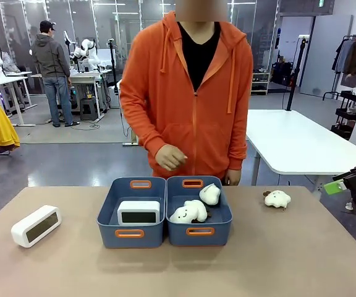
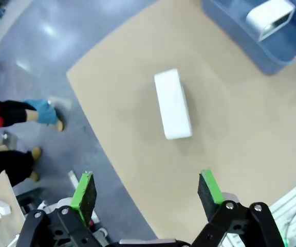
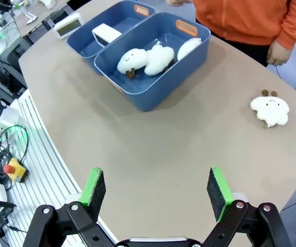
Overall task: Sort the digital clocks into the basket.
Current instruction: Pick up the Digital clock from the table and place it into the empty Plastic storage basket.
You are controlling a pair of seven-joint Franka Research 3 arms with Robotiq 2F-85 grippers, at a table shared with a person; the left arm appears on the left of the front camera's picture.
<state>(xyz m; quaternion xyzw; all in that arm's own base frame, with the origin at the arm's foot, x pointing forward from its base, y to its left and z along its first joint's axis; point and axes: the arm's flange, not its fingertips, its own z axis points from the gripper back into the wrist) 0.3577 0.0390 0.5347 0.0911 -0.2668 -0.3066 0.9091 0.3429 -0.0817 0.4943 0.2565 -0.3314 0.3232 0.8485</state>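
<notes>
Left wrist view: left hand [image 2: 147, 176] wide open (empty), over clock [image 2: 172, 104].

Bright, even light falls from ceiling strip lights [image 1: 110, 4] at 12 o'clock in the front view, and shadows on the table [image 1: 258, 260] are faint and soft-edged. In the left wrist view the white digital clock [image 2: 172, 104] is slightly blurred and nearly blown out, and the floor [image 2: 48, 31] carries pale glare at 10 o'clock. Both wrist views bend straight edges toward their borders.
</notes>
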